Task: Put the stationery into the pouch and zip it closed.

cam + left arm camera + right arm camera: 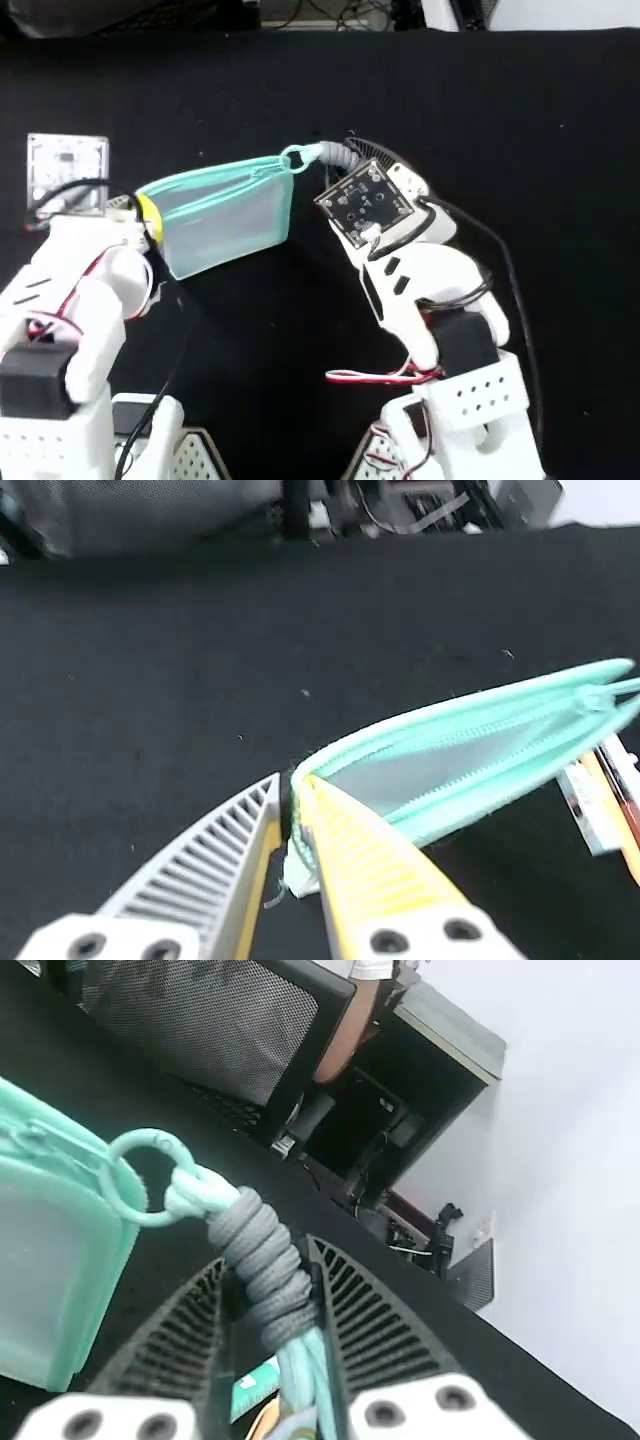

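Mint-green with clouded, see-through sides, the pouch (pixel 225 215) spans the two arms over the black bench (pixel 500 120) in the high view; it looks light, soft and floppy, so I judge it needs a hold at both ends. From the left wrist, the left pincer (pixel 293 800) is clenched on its end seam, with the zip (pixel 480 745) gaping. From the right wrist, the right pincer (pixel 268 1260) is clamped on the grey-wrapped cord (pixel 250 1225) tied to the pull ring (pixel 140 1180), the best handle for zipping.

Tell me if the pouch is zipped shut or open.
Open. On the pouch, the two zipper rows gape apart, showing the inside.
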